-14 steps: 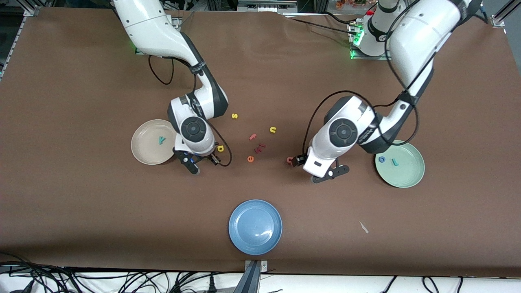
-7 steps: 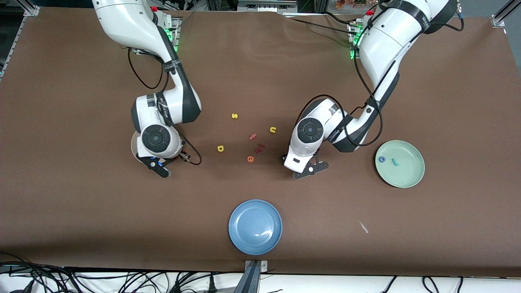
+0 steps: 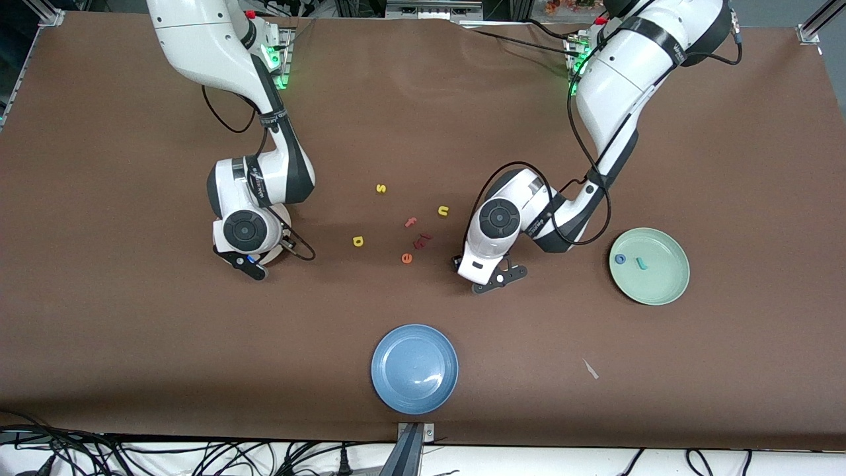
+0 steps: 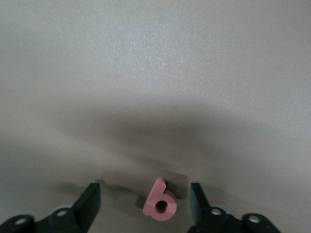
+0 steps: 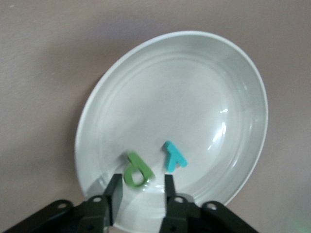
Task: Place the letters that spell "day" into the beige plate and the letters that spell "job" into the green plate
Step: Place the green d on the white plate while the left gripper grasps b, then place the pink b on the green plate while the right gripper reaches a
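Note:
My right gripper [image 5: 142, 193] hangs open low over the beige plate [image 5: 194, 82]. A green d [image 5: 137, 172] lies in the plate just off its fingertips, untouched, beside a teal y [image 5: 174, 156]. In the front view the right wrist covers most of that plate. My left gripper [image 4: 144, 206] is open down at the table. The pink b [image 4: 159, 200] lies flat between its fingers, closer to one finger, with a gap on both sides. The green plate [image 3: 663, 279] holds a blue o [image 3: 620, 259] and a teal j [image 3: 640, 264]. A yellow a-like letter [image 3: 357, 241] lies on the mat between the two hands.
Loose letters lie mid-table: a yellow s [image 3: 381, 188], a yellow u [image 3: 443, 211], a pink f [image 3: 410, 222], a red letter [image 3: 423, 239] and an orange e [image 3: 406, 258]. A blue plate [image 3: 414, 368] sits nearest the front camera.
The right arm swung from beside the yellow letter to over the beige plate and let the green d go into it. The left hand slid over the pink b, its fingers narrowing a little.

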Robot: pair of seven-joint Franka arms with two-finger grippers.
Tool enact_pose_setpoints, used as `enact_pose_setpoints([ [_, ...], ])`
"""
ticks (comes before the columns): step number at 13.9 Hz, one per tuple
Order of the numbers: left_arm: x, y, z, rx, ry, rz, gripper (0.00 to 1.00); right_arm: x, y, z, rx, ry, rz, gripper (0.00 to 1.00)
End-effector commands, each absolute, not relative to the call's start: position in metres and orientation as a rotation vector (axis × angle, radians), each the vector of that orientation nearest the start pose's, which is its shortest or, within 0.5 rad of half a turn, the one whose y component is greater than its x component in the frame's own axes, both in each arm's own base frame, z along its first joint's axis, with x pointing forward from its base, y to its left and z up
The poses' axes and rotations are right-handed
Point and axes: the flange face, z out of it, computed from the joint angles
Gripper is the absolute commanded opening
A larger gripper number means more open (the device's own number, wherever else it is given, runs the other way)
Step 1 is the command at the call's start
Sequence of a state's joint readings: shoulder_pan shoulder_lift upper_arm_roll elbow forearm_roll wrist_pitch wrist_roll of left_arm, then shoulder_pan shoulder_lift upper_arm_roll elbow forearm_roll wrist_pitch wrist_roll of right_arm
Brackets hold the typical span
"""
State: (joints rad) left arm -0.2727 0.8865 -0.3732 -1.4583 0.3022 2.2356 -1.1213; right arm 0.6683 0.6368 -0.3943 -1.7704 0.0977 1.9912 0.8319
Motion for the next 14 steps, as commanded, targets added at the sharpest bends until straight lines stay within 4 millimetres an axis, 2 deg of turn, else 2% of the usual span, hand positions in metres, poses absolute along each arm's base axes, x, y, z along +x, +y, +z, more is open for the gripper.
enact_pose_setpoints([
  [1,0.603,-0.392,0.173,-3.074,-0.66,0.098,0.7,0.589,0.172,0.209,-3.304,0.985,0.376,0.99],
  [2,0.6,-0.396,0.173,-3.076,-0.647,0.097,0.7,0.592,0.174,0.214,-3.301,0.976,0.36,0.99],
  [4,0.598,-0.396,0.166,-3.071,-0.642,0.109,0.6,0.601,0.175,0.233,-3.292,0.924,0.314,0.99],
  [8,0.599,-0.396,0.166,-3.073,-0.636,0.108,0.27,0.629,0.131,0.277,-3.311,0.703,0.244,0.99],
  [10,0.601,-0.394,0.17,-3.072,-0.63,0.095,0.23,0.63,0.129,0.29,-3.292,0.641,0.239,0.99],
  [12,0.606,-0.387,0.178,-3.07,-0.628,0.079,0.21,0.631,0.175,0.307,-3.115,0.706,0.243,0.99],
  [14,0.617,-0.375,0.203,-3.072,-0.65,0.041,0.21,0.63,0.207,0.306,-3.035,0.761,0.244,0.99],
])
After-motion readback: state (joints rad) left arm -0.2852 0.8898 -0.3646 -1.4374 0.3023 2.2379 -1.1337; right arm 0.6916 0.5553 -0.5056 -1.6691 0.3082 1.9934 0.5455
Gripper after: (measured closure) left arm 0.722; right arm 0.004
